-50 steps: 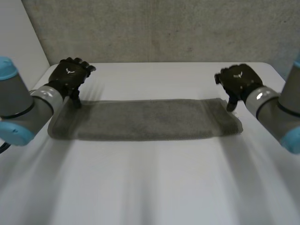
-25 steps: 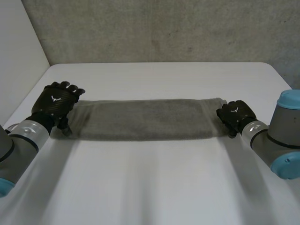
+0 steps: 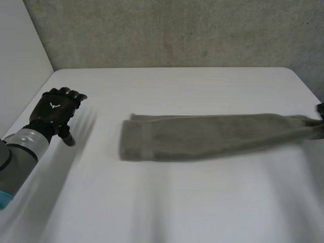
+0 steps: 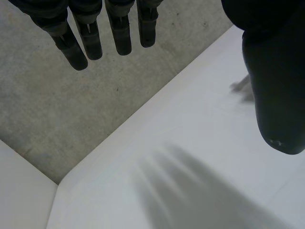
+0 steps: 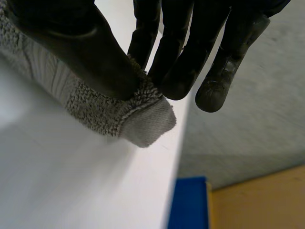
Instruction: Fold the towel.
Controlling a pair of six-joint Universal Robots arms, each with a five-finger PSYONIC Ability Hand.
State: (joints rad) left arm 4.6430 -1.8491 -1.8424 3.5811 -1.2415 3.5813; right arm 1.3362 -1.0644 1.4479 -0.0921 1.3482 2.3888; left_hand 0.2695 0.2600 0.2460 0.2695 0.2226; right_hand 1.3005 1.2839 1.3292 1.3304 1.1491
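- Find towel (image 3: 212, 136) partly lifted off white table (image 3: 167, 202), stretching from mid-frame to right edge in head view, long axis left–right.
- Read right hand (image 5: 76, 47) as pinching towel's end corner between thumb and fingers (plain in right wrist view).
- Note left hand (image 3: 53, 112) at left edge, fingers straight and spread, holding nothing, well apart from towel's free end.
- Judge next move: carry left hand rightward to that free end.

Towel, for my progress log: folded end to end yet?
No. The towel is stretched full-length, its right end held off the table, right hand pinching one corner.
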